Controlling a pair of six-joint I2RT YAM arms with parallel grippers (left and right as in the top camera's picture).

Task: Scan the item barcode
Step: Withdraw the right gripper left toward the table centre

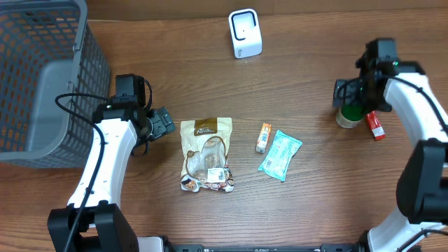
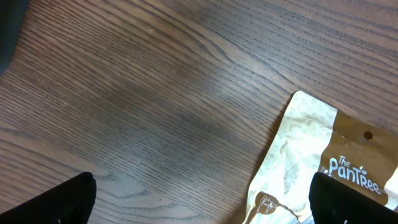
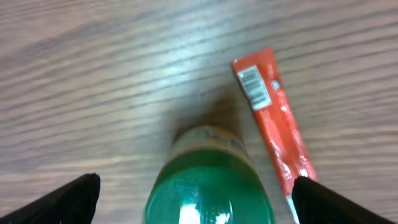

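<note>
The right gripper [image 1: 350,96] hangs straight above a green-lidded jar [image 3: 208,186] that stands upright on the desk [image 1: 301,70] at the robot's far right. In the right wrist view the two fingers sit wide apart in the lower corners with the lid between them, and neither touches it, so the jar is not held. Just beside the jar on its outer side lies a red stick sachet [image 3: 273,118], its long axis pointing roughly away from the robot and its barcode [image 3: 254,84] face up at the far end.

The white scanner [image 1: 245,33] stands at the far edge of the desk near the middle. It is well apart from this gripper, to its left and farther out. The right forearm reaches in from the right edge with the wrist bent down over the jar.

The left gripper [image 1: 162,123] is also spread wide and holds nothing. It sits low over bare wood, just to the left of the Pantree pouch [image 1: 206,152], which lies flat with its long axis running towards the robot. The left arm is extended forward and angled towards the pouch.

Which item is due for scanning I cannot tell. The jar is nearest the right arm and the pouch nearest the left.
</note>
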